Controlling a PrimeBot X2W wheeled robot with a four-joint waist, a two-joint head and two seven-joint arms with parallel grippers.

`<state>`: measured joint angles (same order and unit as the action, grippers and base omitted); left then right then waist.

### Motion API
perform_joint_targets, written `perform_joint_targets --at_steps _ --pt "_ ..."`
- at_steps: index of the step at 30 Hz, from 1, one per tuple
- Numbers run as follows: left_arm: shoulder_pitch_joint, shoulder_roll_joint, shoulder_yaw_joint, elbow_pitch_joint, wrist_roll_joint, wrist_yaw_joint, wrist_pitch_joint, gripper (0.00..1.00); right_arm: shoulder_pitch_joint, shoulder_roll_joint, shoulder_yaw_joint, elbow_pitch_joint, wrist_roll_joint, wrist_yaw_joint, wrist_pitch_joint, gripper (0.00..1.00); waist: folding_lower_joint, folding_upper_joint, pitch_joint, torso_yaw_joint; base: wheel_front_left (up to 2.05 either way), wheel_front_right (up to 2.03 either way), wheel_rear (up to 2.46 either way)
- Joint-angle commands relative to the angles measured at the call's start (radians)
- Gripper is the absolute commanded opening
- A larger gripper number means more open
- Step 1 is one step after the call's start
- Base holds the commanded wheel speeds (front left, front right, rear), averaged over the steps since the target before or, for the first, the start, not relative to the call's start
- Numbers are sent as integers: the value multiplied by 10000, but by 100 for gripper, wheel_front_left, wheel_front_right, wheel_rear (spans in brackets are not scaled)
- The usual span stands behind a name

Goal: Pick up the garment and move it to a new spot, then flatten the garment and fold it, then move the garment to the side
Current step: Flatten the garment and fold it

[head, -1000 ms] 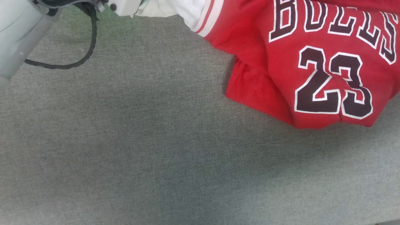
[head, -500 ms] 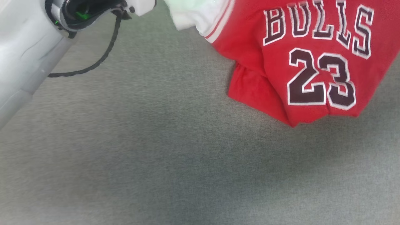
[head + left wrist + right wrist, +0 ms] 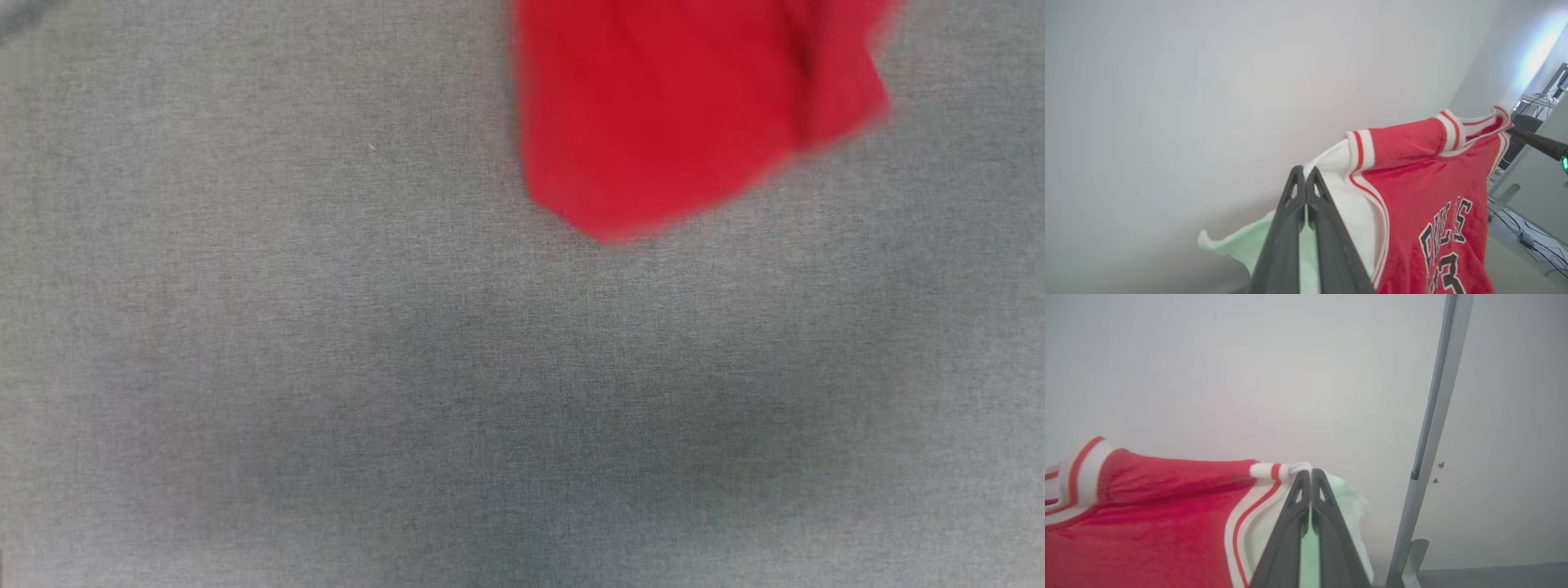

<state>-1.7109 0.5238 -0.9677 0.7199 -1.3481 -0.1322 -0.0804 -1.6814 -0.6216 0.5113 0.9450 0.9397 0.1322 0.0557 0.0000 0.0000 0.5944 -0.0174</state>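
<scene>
The garment [image 3: 669, 114], a bright red jersey, hangs blurred from the top of the head view with its lower edge above the grey surface. In the left wrist view my left gripper [image 3: 1305, 171] is shut on the white lining at one shoulder of the garment [image 3: 1412, 183], which stretches off to the right with its dark letters showing. In the right wrist view my right gripper [image 3: 1310, 473] is shut on the striped white trim of the other shoulder of the garment [image 3: 1147, 522]. The jersey is held spread in the air between both grippers.
A grey fabric surface [image 3: 326, 367] lies under the hanging jersey. A pale wall [image 3: 1208, 81] is behind it. A grey upright post [image 3: 1429, 437] stands right of my right gripper. Cables and equipment [image 3: 1527, 237] are at the far right on the floor.
The jersey has gone up in the head view: its letters and number have left the top edge and only plain red cloth hangs in. The left forearm and cable have left the upper left.
</scene>
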Motion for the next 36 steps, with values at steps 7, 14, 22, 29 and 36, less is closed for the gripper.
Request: perform_joint_targets --at_steps 7,14,22,29,36 --pt "-2039 -385 1141 1724 -97 36 -1517 0 -2461 1210 -703 2307 -1129 -37 -2146 0 0 0 -148 -38 0 0 0" --pt "-1172 -422 977 1511 -696 34 -1071 0 -2180 1683 -242 2921 -1545 -34 -1959 0 0 0 -523 44 0 0 0" --pt "2452 631 186 -698 -1648 33 -722 0 827 1101 751 1372 -863 -29 -1220 0 0 0 -866 116 0 0 0" --pt "6679 2399 -517 -4223 -2295 33 -1201 0 5393 -476 1539 -1793 753 -27 -338 0 0 0 -1560 194 0 0 0" --pt "9009 3087 -740 -5922 -2527 33 -1639 0 8864 -1871 1375 -4320 2137 -28 730 0 0 0 -2085 340 0 0 0"
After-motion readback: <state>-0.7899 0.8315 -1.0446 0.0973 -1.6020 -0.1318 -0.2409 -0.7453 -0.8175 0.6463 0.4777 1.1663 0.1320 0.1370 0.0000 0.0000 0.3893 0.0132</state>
